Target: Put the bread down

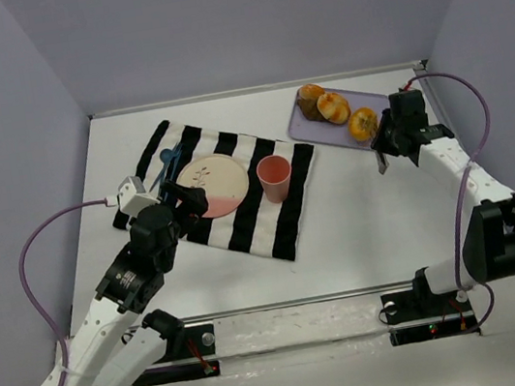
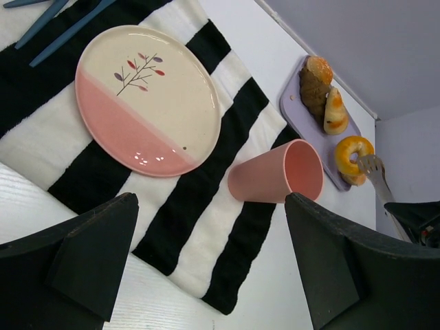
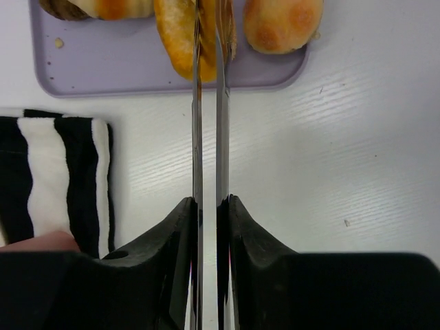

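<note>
White table (image 1: 361, 226), bread (image 1: 333, 107), lavender walls (image 1: 240, 19)

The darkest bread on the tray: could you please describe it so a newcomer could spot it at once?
At the table's far right corner lies a lavender tray holding a row of breads. The darkest bread is the piece at the row's left end, farthest from the right gripper and its tongs. Its body is dark brown, while its neighbours are golden-orange.
</note>
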### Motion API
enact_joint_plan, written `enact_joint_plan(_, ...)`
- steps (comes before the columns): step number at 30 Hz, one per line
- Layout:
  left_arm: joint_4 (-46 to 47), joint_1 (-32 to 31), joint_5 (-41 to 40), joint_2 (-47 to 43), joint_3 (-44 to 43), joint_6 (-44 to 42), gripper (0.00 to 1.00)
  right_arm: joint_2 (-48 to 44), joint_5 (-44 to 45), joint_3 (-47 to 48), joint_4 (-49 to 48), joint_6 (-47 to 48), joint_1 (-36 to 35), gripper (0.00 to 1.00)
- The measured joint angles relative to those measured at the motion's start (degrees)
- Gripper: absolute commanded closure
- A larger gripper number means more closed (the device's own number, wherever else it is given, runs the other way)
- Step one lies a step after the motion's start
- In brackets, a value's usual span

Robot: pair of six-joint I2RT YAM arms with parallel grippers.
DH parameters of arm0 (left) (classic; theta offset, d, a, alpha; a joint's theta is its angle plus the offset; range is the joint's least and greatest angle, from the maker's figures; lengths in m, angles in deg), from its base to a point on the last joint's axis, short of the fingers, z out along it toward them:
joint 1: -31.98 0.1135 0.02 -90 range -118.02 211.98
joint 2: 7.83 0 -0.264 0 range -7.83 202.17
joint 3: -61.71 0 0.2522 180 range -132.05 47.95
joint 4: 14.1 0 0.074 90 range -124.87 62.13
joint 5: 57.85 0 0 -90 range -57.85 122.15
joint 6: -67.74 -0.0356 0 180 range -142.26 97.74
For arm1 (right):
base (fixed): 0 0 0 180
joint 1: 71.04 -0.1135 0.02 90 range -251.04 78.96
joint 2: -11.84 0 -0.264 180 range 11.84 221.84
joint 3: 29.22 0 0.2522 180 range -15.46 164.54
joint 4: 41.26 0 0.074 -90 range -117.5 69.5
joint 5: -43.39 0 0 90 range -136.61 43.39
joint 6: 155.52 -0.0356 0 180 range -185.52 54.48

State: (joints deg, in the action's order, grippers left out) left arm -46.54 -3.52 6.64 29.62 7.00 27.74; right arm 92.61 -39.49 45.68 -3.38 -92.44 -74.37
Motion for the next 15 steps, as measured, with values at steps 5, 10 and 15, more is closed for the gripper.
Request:
enact_joint_plan(5,-0.02,0.00,-0.02,-0.59,0.00,0.02,0.01,-7.21,-3.32,0.87,0.46,1.51,0.00,0.93)
enact_joint_plan(10,-0.26,0.00,-0.11,-0.66,0.00,0.04,0.01,-14.86,-14.58,3.63,-1.01,2.64,-0.55,0.93)
enact_joint_plan(15,-0.63,0.00,-0.20,-0.92,0.00,0.13,0.01,-17.22,-25.03,5.33,-3.54,4.13,-10.19,0.93)
